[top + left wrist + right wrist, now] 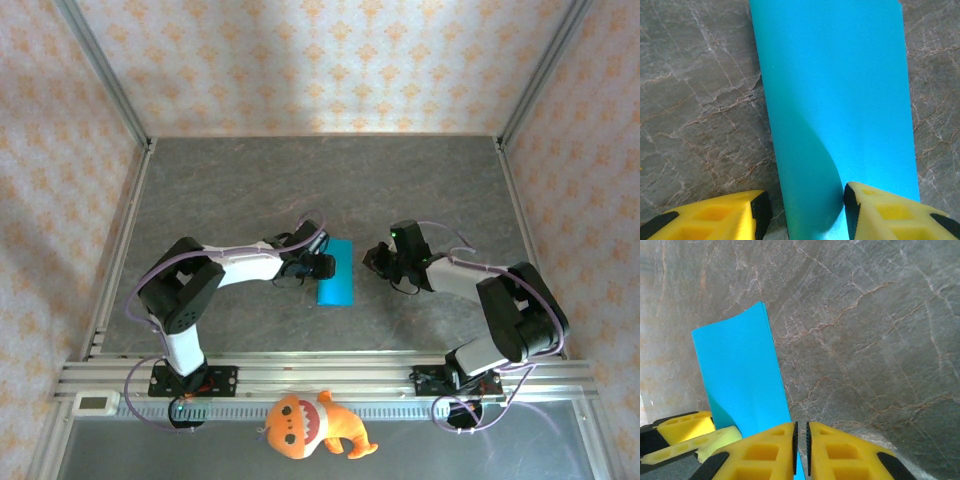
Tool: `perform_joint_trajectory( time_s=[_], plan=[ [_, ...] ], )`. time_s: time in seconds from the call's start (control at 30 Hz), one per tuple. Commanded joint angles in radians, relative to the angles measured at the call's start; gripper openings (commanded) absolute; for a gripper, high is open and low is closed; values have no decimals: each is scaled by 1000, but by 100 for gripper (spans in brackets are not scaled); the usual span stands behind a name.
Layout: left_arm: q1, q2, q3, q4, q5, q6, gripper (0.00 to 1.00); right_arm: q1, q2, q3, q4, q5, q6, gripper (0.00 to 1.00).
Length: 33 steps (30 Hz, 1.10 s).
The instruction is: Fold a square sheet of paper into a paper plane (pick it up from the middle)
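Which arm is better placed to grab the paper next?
Probably left: the left gripper stands open astride the left edge of the blue sheet; the right gripper is shut, beside it.

You've got a grey marble-look table (250,185) w/ patterned cream/orange walls (330,60) on 3 sides. Alu rail (330,372) runs along the near edge. Orange plush toy (318,425) lies just in front of it, approx centre. Small white device (97,403) sits at the rail's left end.

Paper (336,272) on table (250,180), toy (310,425) nearer.
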Motion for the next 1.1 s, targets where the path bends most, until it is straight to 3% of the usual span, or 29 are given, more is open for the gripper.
perform_joint_trajectory(
  time_s=[0.0, 1.07],
  plan=[
    [20, 91, -17, -47, -105, 74, 50, -5, -22, -12, -9, 25, 2, 16],
    [20, 105, 17, -78, -149, 121, 48, -6, -33, -26, 30, -21, 7, 16]
  ],
)
